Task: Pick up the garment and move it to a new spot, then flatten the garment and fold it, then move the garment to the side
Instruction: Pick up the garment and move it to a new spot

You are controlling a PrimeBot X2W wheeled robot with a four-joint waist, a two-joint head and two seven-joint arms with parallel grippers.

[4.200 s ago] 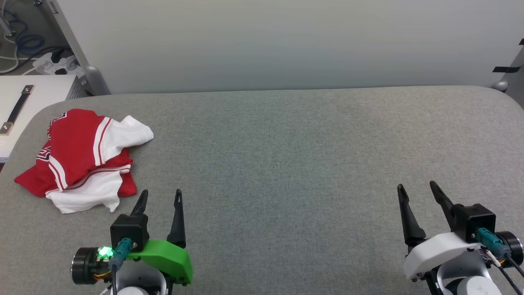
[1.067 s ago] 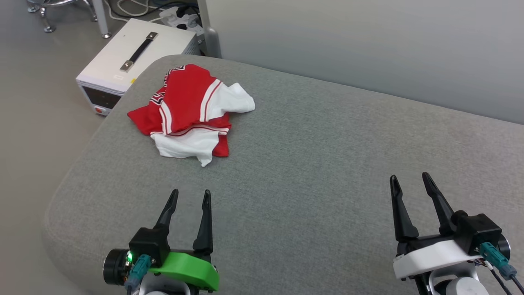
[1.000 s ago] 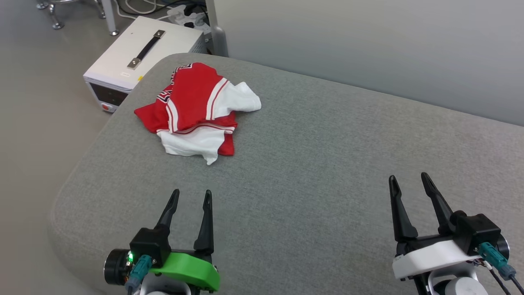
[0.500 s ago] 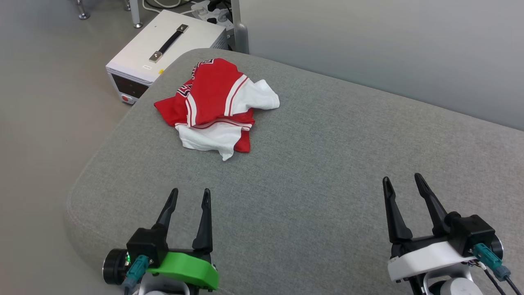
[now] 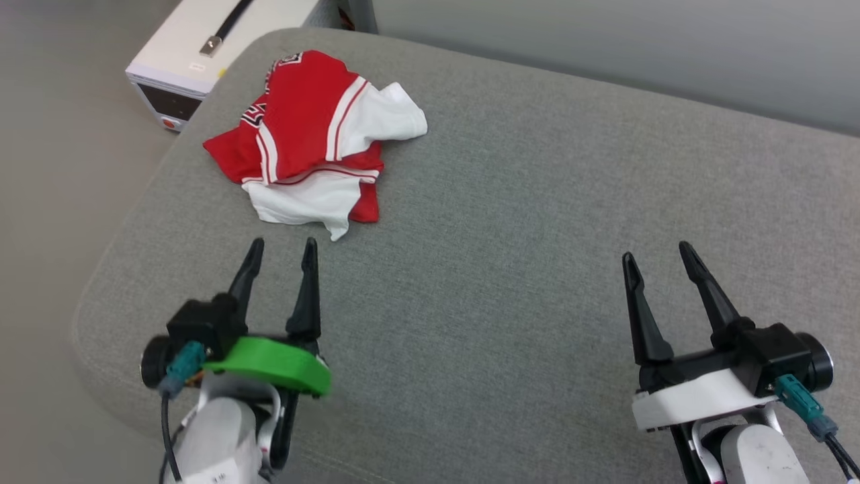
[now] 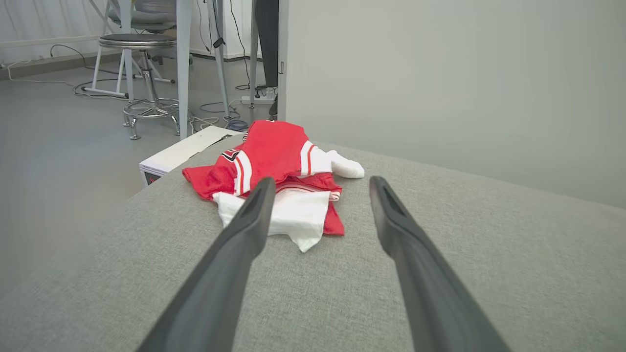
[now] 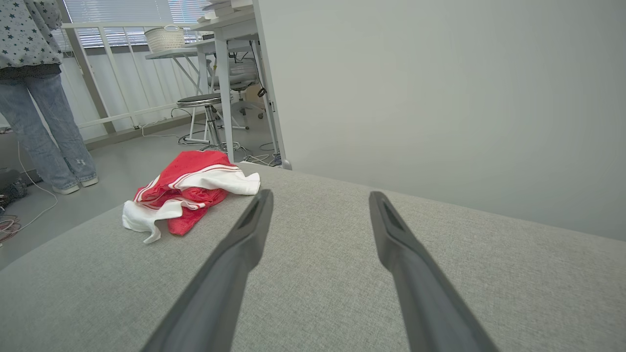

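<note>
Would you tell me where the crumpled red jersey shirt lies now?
The crumpled red jersey shirt lies at the grey padded table's far left corner in the head view, ahead of the left gripper.

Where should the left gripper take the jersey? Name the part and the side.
Probably the raised red fold atop the crumpled garment, approached from its near side by the left gripper: that ridge stands proud, while the white edges lie flat.

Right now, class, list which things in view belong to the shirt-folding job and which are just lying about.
In the job: shirt, left end effector, right end effector, grey table.
Just lying about: white box, stool, person standing by.
</note>
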